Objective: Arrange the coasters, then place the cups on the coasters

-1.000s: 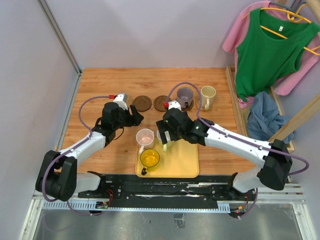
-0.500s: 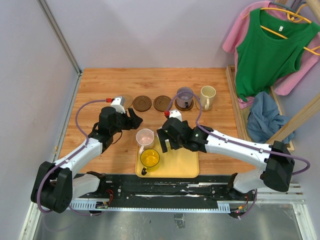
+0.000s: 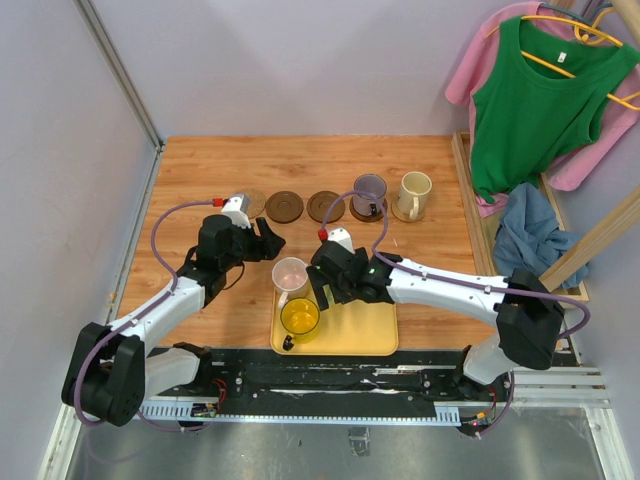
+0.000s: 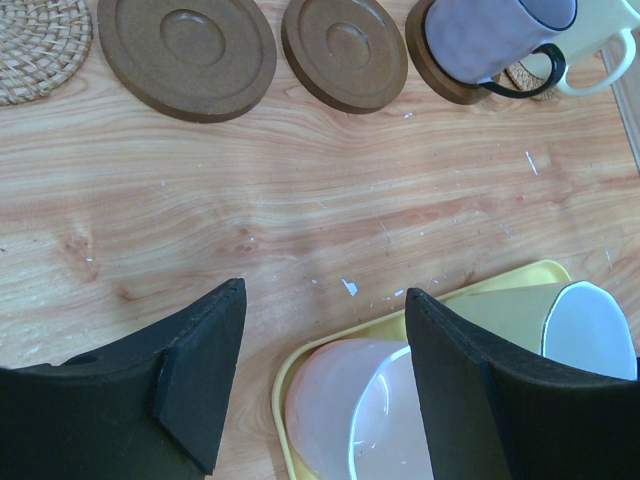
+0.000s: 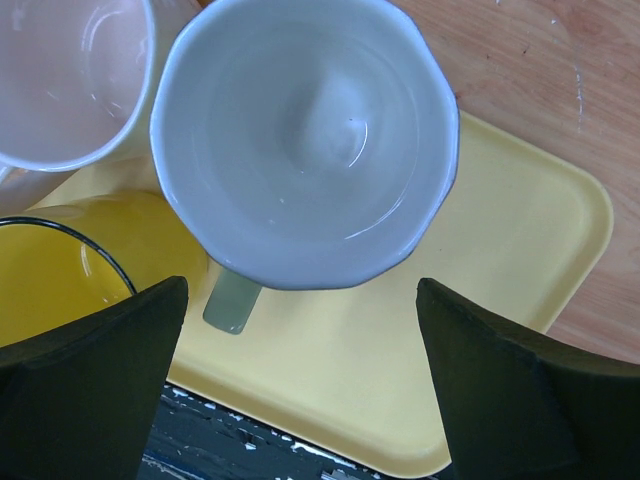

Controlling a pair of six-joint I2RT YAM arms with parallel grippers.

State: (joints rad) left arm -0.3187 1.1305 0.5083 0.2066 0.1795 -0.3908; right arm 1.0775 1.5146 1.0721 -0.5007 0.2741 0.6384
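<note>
Top view: coasters are set in a row at the far side. The purple-grey cup (image 3: pixel 369 193) and cream cup (image 3: pixel 414 193) are each on one; two brown coasters (image 3: pixel 284 206) and a woven coaster (image 3: pixel 254 202) are bare. The pink cup (image 3: pixel 291 272) and yellow cup (image 3: pixel 299 316) are on the yellow tray (image 3: pixel 365 325). The third cup is mostly hidden under the right gripper (image 3: pixel 325 287), so can't judge it from here. So we're in the cup-placing step, two of five done. Left wrist view: left gripper (image 4: pixel 320 375) has its fingers (image 4: pixel 200 380) apart with nothing between them. It hangs over bare table (image 4: pixel 300 220) at the tray's far edge, pink cup just below. Right wrist view: right gripper has its jaws spread wide, one either side of the pale green-white cup (image 5: pixel 305 140), looking straight down into it, not touching as far as I can see. The cup touches or nearly touches pink, and its handle points toward yellow. Next, I'd say: drop, pinch the wall, lift straight up clear of the neighbours, then carry it to the nearest bare brown coaster.
</note>
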